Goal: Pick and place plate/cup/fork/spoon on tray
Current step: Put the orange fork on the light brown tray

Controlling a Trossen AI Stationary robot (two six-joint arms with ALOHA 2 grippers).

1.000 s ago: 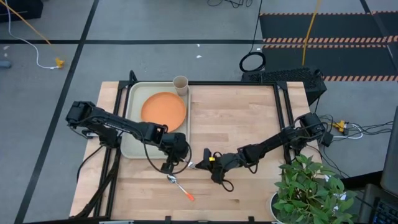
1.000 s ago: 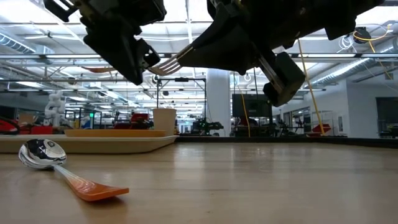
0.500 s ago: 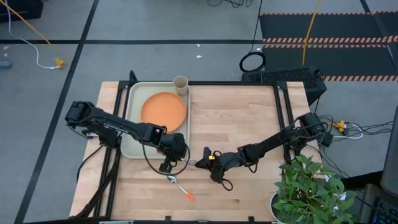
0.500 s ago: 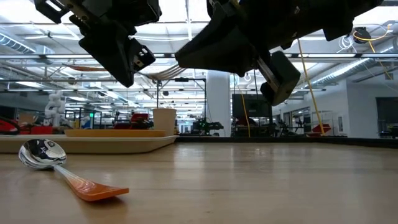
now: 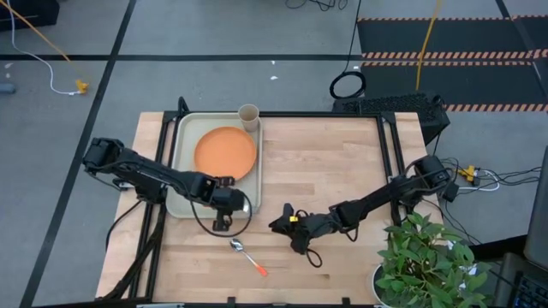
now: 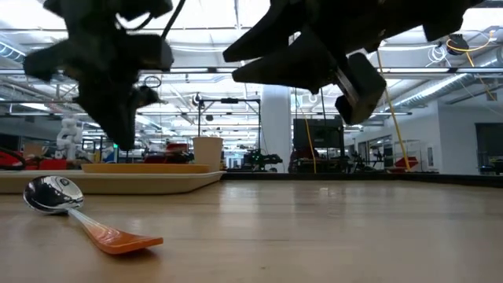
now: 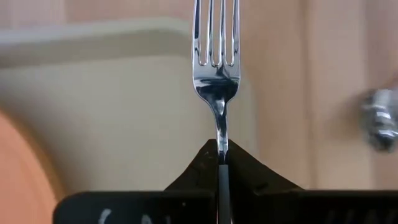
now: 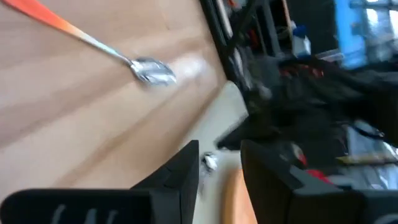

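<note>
While tray (image 5: pixel 182 202) holds plate (image 5: pixel 226 151), cup (image 5: pixel 248 116), spoon (image 5: pixel 247 257) outside

Overhead cam looks straight down on the whole table (image 5: pixel 325 154), low cam sits at tabletop level right by the spoon (image 6: pixel 75 211), both wrist cams ride in close, and all catch the tray (image 5: pixel 182 162).

No writing, label, brand, number or sign can be read anywhere; faint white marks on the dark bar below the left jaws stay illegible.
</note>
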